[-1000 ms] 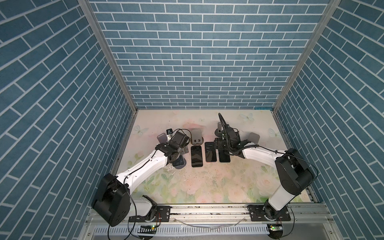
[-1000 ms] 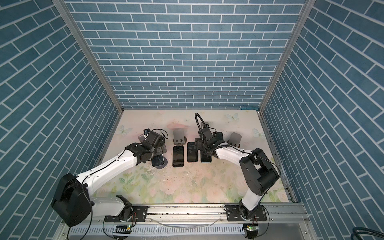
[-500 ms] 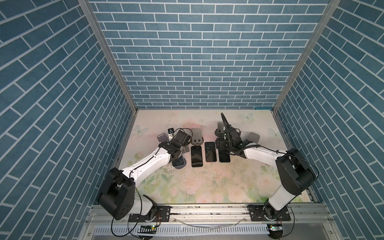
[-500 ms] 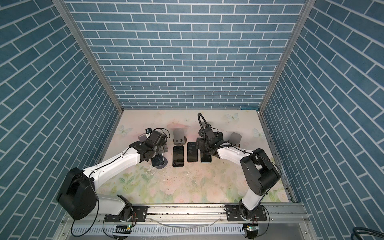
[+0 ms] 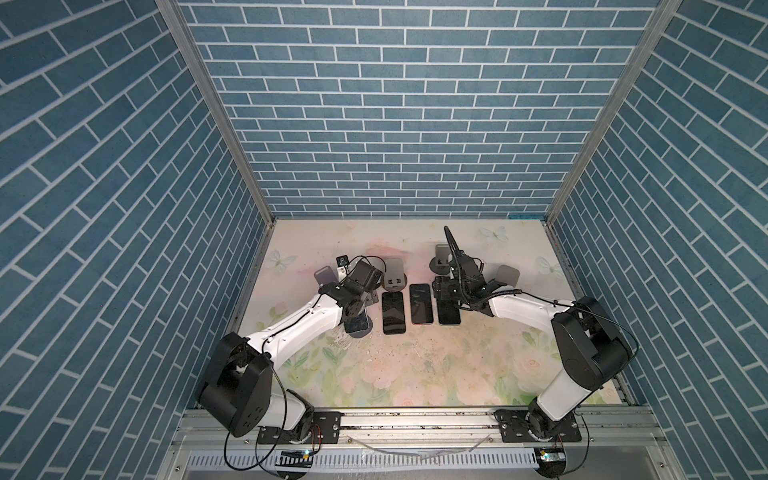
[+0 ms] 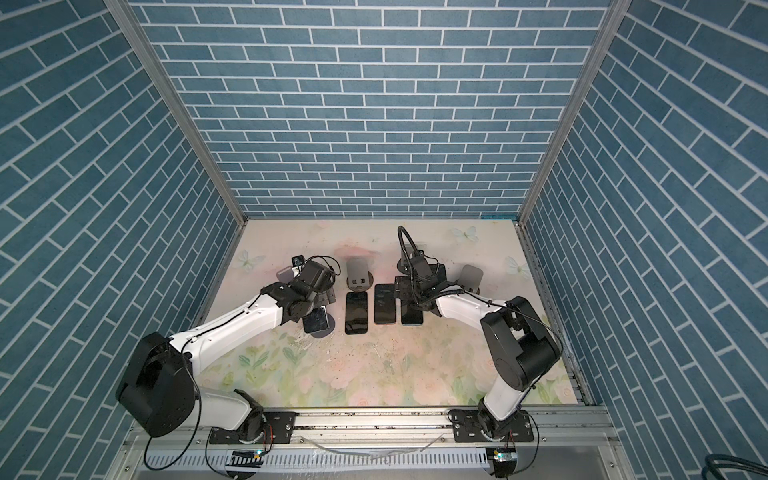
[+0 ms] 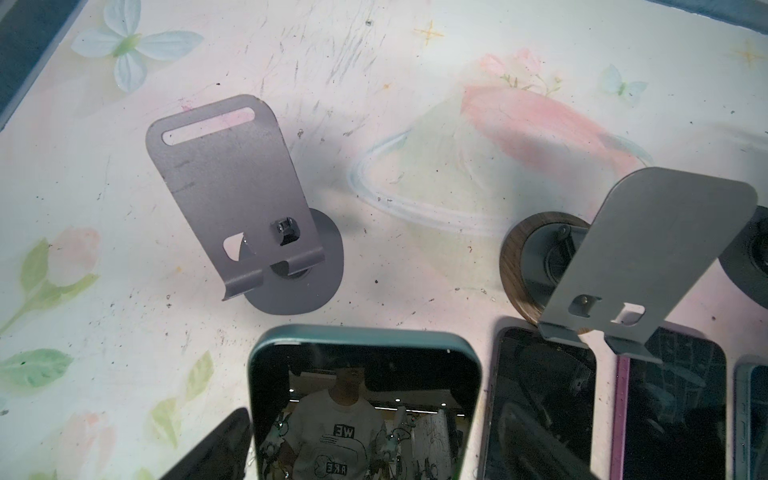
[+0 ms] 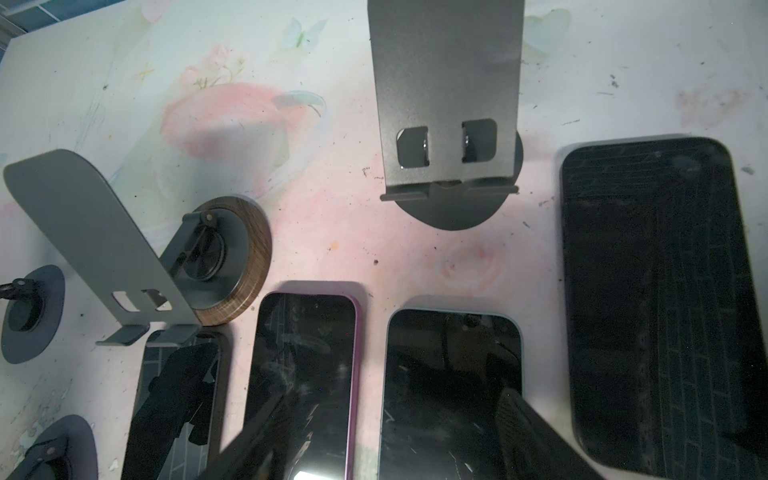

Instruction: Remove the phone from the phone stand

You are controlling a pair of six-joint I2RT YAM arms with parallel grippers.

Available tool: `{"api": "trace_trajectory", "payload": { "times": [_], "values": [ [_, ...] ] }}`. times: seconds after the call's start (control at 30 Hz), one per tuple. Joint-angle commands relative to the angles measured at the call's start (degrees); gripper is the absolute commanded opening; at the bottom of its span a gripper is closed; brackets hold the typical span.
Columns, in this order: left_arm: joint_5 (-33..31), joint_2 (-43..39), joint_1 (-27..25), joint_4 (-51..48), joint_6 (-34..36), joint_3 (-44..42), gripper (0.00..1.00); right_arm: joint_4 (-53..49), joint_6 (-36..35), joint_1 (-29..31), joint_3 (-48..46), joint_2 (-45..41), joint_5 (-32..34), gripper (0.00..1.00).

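Change: left arm (image 5: 299, 328) has barely moved; the left pincer (image 7: 370, 432) still straddles the phone (image 6: 318, 319) (teal case). Right arm (image 5: 519, 307) hasn't budged. Reads as grasp about to land; lift not started.

Landmark: wood-ringed stand (image 5: 393, 275). Left to right:
- slotted stand (image 7: 232, 195), left of it and apart, empty.
- phone: front-left of the landmark, leaning on its phone stand (image 6: 329, 331), so not yet removed. One finger (image 7: 220, 449) sits just beside its edge; the pincer isn't clenched on it yet.
- black phone (image 5: 393, 312), flat on the desk (image 5: 415, 374), top end under the landmark's lip. Just beside the target, so that's the tight side for the other finger.
- purple-cased phone (image 8: 303, 374), then teal-edged phone (image 8: 453, 386), flat, front-right of the landmark.
- right pincer (image 8: 397, 419) hangs over those two, fingers parted, gripping nothing; not in the left arm's path.
- big black phone (image 8: 660, 299), farther right; partly visible in the top right view, behind the right pincer.
- rear stand (image 8: 449, 104) and far-right stand (image 5: 508, 274), right of the landmark, both empty.

Risk: dragging the phone stand or nudging the black phone on the lift.
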Motion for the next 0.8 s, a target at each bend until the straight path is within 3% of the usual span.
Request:
{"api": "trace_trajectory", "payload": {
  "times": [0.0,0.77],
  "values": [
    [-0.5,0.4,0.4,0.8,0.6,-1.0,0.91,0.2,0.8,-0.3,-0.9,-1.6,-0.4,0.79],
    [-0.2,-3.0,0.5,1.2,1.5,-3.1,0.58,-0.6,1.2,-0.4,-0.8,-2.0,-0.8,0.79]
  ]
}}
